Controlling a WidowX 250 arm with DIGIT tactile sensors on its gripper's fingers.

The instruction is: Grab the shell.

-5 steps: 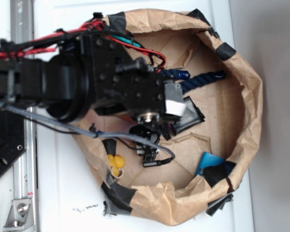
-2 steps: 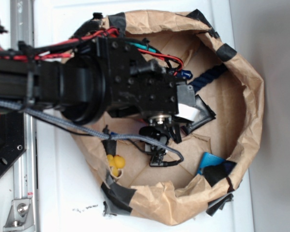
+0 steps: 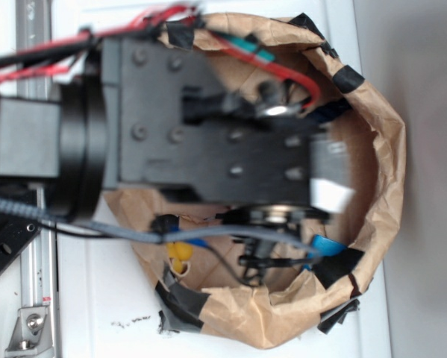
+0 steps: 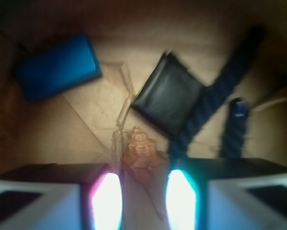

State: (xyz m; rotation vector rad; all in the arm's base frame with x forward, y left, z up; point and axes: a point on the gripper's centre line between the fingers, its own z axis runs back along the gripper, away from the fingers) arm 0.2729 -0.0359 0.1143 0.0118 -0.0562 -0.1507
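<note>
Claw (image 4: 144,194) jaws stand apart with the shell (image 4: 144,160) lying on the floor beyond the two bright fingers (image 4: 107,200), in line with the gap, not yet pinched; from the wrist view the gap looks a little wider than the shell, and neither pad touches it yet. The shell is orange-tan, its ridged whorled end pointing away from the wrist camera and its long tip running back toward the fingers. It lies on the brown paper floor of the paper-walled bin (image 3: 387,149), roughly at the middle of that floor.

Judging by this, the reach is still under way and the closing step is yet to come. The next move should be a lowering of the open jaws around the shell, then a straight squeeze on its thicker body, then a lift clear of the paper wall; the tapering tip could slip if the pads land too far back.

Just beyond the shell lies one black square pad (image 4: 168,98). One dark blue rope (image 4: 215,96) runs from beside that pad toward the far right corner, with one small dark blue piece (image 4: 234,124) next to it. One blue flat block (image 4: 57,67) sits toward the far left. In the exterior view the arm hides the shell; a few yellow rounded objects (image 3: 178,255) show by the bin's near wall, their count unclear.
</note>
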